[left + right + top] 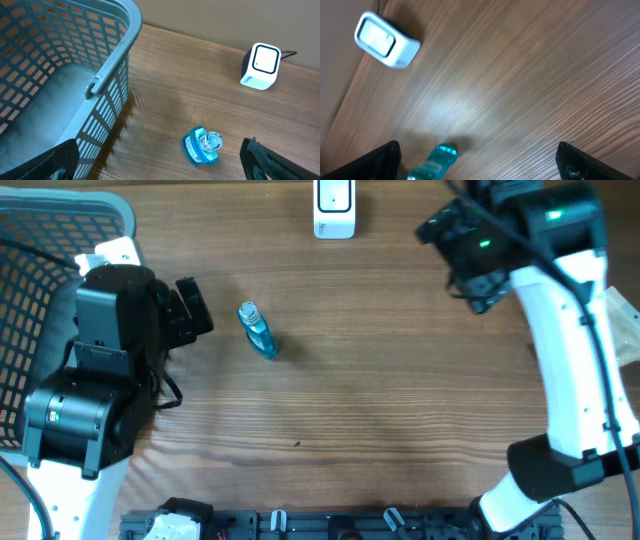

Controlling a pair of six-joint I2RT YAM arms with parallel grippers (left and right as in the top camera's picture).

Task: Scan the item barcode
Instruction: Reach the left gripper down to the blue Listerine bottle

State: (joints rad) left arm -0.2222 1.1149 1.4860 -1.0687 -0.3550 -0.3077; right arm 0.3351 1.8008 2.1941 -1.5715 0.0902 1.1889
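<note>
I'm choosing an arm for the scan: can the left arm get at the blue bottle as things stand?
Probably yes. The left pincer is open and faces the blue bottle with nothing standing between them; the basket sits away from that path.

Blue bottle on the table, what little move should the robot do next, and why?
Probably slide the left gripper toward the blue bottle until its open jaws straddle it. The bottle sits free on the table, nothing holds it, and that gripper is the nearer one; the scanner stands farther back.
</note>
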